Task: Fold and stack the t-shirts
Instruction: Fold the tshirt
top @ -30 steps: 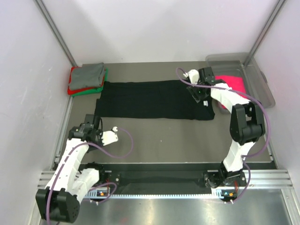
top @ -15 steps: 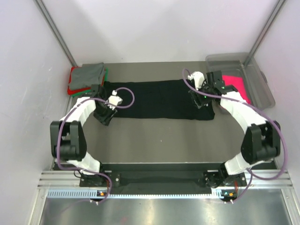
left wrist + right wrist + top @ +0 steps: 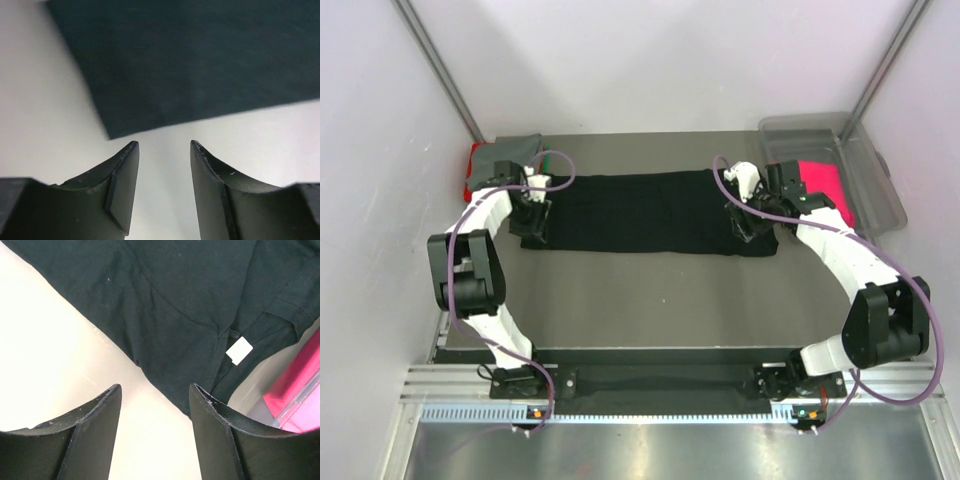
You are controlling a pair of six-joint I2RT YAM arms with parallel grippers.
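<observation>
The black t-shirt lies folded into a long band across the surface, its long axis running left to right, with one arm at each end. The left pincer hangs partly open and empty over bare surface, the band's near-left corner just ahead of its tips. The right pincer is also partly open and holds nothing; its tips sit at the near edge of the right end. So each arm is nearest its own end, which suits folding the band across its length.

Only the right wrist view shows the white neck label — the collar end is on the right. Only the overhead view shows the stack at the far left corner, grey on top; the right wrist view also shows a pink shirt in the clear bin.
</observation>
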